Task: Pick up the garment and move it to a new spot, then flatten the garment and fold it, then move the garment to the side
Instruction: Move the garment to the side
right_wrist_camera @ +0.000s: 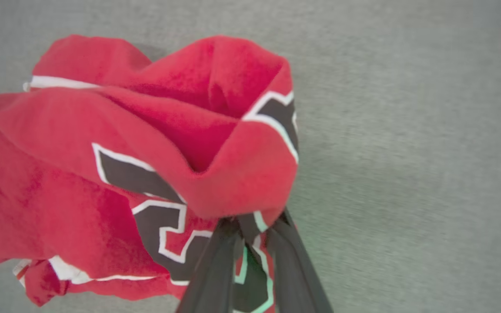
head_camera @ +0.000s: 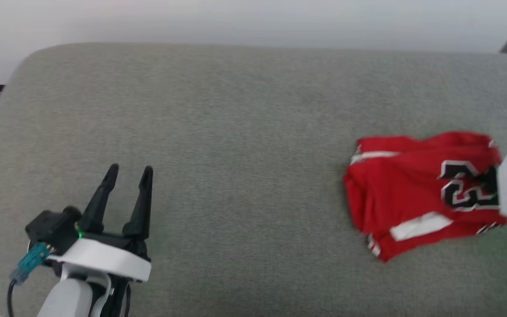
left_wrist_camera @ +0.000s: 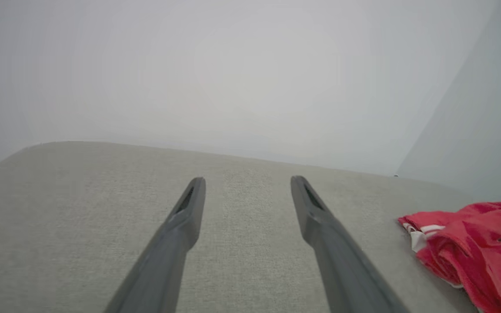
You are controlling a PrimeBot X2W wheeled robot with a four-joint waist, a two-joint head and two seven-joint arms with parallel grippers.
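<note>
The garment [head_camera: 420, 193] lay bunched near the right edge of the surface [head_camera: 236, 132]; right gripper [right_wrist_camera: 255, 221] pinched narrow on a fold by the black numerals [right_wrist_camera: 155, 217]; left gripper [head_camera: 129, 174] wide, empty, near the front left corner; judged best: lift slowly, grip all layers, avoid dragging.
</note>
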